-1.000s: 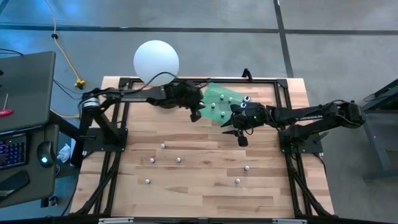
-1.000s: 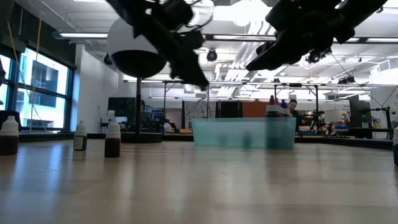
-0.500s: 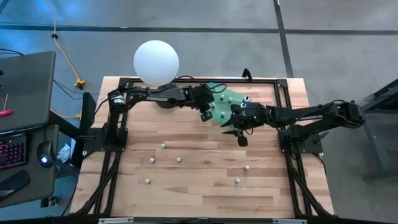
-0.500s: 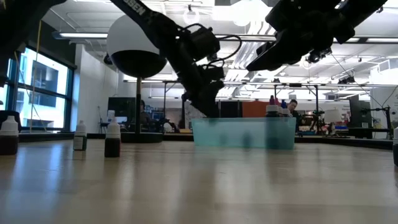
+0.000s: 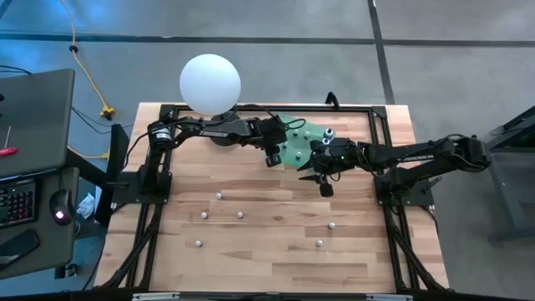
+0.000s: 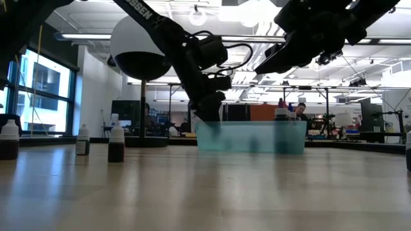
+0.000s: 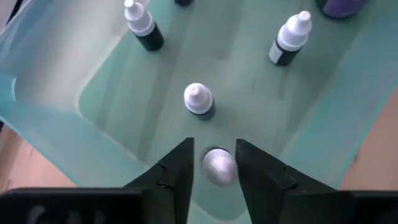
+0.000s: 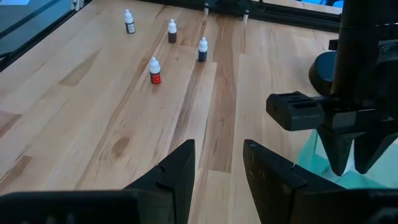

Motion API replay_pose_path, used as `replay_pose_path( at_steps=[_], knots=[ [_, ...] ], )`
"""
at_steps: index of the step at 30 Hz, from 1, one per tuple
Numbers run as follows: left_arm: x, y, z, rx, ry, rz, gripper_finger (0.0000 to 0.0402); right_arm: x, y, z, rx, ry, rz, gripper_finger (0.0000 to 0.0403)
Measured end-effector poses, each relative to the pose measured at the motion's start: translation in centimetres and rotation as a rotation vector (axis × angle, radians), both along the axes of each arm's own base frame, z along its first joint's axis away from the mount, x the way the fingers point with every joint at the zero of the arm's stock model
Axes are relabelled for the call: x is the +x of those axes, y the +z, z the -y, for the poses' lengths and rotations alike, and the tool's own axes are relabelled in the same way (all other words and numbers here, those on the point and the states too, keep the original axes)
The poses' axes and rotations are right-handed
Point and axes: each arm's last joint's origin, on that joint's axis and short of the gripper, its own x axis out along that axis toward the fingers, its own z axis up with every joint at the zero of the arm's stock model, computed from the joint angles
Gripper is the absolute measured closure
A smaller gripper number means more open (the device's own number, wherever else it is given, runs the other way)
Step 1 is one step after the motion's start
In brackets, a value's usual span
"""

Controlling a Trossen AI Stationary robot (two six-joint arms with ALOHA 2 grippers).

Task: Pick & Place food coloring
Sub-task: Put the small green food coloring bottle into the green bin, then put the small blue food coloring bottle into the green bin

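Table (image 5: 267,251): pale wooden planks, butcher-block grain, framed by dark metal rails.

Globe lamp (image 5: 210,83): large smooth white sphere at the table's far left corner; in the low view it reads as a dark-bottomed ball (image 6: 141,48) behind the left arm.

Bin (image 5: 294,142): translucent green plastic, shallow, thin walls, at the table's far centre; in the low view it shows as a teal box (image 6: 252,136). It contains several food coloring bottles, white-capped with dark bodies, standing upright and apart; a purple body shows at the frame edge in the left wrist view.

Left gripper (image 5: 274,154): lowered over the bin's near-left corner. In its wrist view the dark fingers (image 7: 180,171) are set narrowly apart with one bottle's rounded white cap (image 7: 217,166) between them; whether the pads press it cannot be told. Another bottle (image 7: 199,101) stands just beyond the fingertips.

Right gripper (image 5: 321,179): hanging above the table just beside the bin's near-right edge, fingers (image 8: 180,171) apart and empty. Its wrist view takes in the left gripper at the bin edge.

Loose bottles (image 5: 221,196): six on open planks near the table's centre, well apart from both grippers; one has a red body (image 8: 155,70). Three stand at the left in the low view (image 6: 115,142).

Desk with keyboard (image 5: 17,201): left of the table.
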Motion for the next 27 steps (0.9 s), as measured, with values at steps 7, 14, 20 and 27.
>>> replay_pose_path(
  at_steps=[7,14,20,27],
  knots=[
    [-0.2,0.6,0.0,0.013,0.005,0.007,0.0254,0.0,0.0,0.0,0.001,0.000,0.000,0.0274],
    [-1.8,5.3,0.6,0.060,-0.022,0.073,0.0253,0.0,0.0,0.0,0.052,-0.009,-0.008,0.0274],
    [-6.2,11.1,2.2,-0.009,-0.082,0.072,0.0253,-0.1,-0.1,-0.1,0.075,-0.009,-0.023,0.0274],
    [-11.6,13.4,5.8,-0.382,-0.247,-0.082,0.0253,0.0,0.0,-0.1,0.057,-0.029,-0.011,0.0274]
  ],
)
